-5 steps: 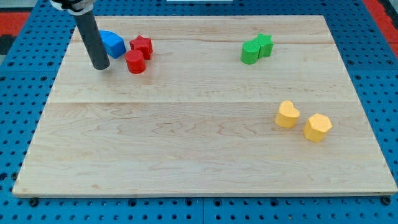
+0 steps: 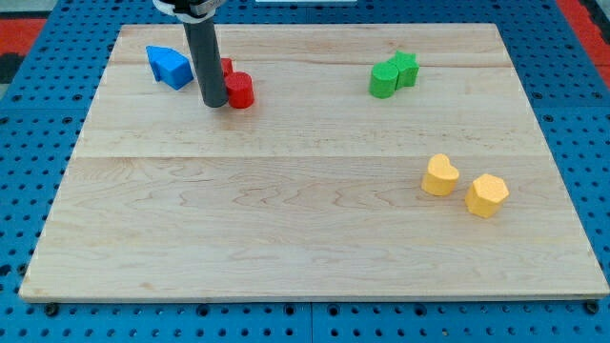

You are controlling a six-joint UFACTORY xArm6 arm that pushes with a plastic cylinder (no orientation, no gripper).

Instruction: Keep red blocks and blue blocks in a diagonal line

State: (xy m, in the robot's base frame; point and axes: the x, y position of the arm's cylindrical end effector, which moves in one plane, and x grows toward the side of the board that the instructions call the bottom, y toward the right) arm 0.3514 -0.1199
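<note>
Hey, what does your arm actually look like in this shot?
Only its end shows: a straight, smooth, dark grey cylindrical rod, with my tip cut flat. At the view's top it enters a white-and-black collar. No cables, markings or hand are visible.

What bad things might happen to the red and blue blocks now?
My tip is pressed against the red round block, so it may slide too far right, away from the blue block. The rod hides most of the other red block, which could get bumped out of line unnoticed.
</note>
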